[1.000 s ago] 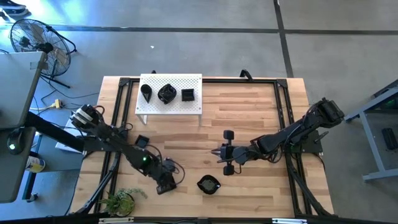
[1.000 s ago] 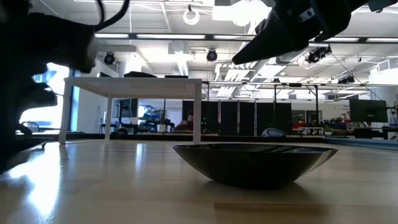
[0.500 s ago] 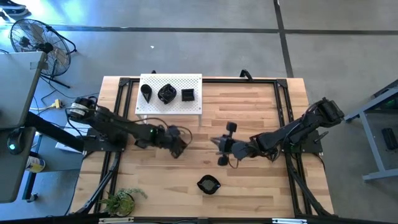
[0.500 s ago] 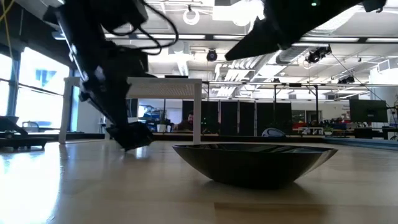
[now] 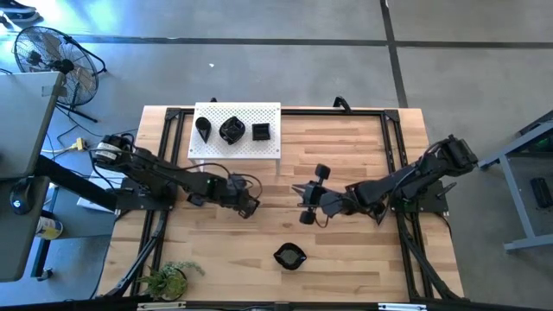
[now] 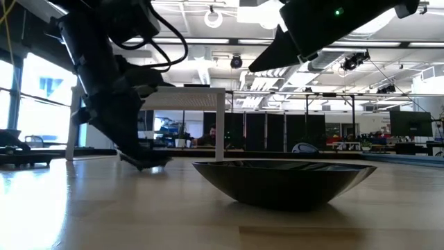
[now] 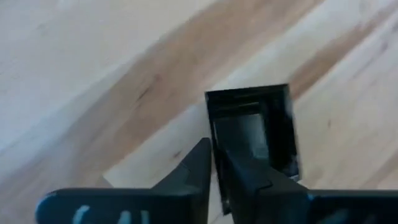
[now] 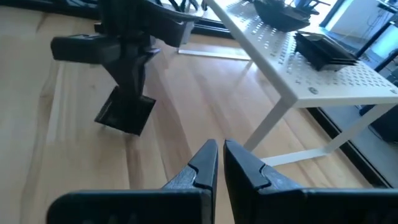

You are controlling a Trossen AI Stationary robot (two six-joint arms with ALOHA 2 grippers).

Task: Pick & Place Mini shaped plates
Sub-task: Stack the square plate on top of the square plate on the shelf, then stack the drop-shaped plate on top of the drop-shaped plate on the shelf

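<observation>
While gripped, square plate (image 7: 255,140): tilted, lower edge touching the table (image 5: 346,155), no clear long axis.
Left pincer (image 5: 248,206): nearly closed on that plate's rim.
Right pincer (image 5: 298,195): fingers together, empty, above mid-table.
Wavy plate (image 5: 289,256): flat near the front edge.
White board (image 5: 238,149): carries three plates.

square plate (image 8: 125,114) tilted on table (image 8: 74,162)
</observation>
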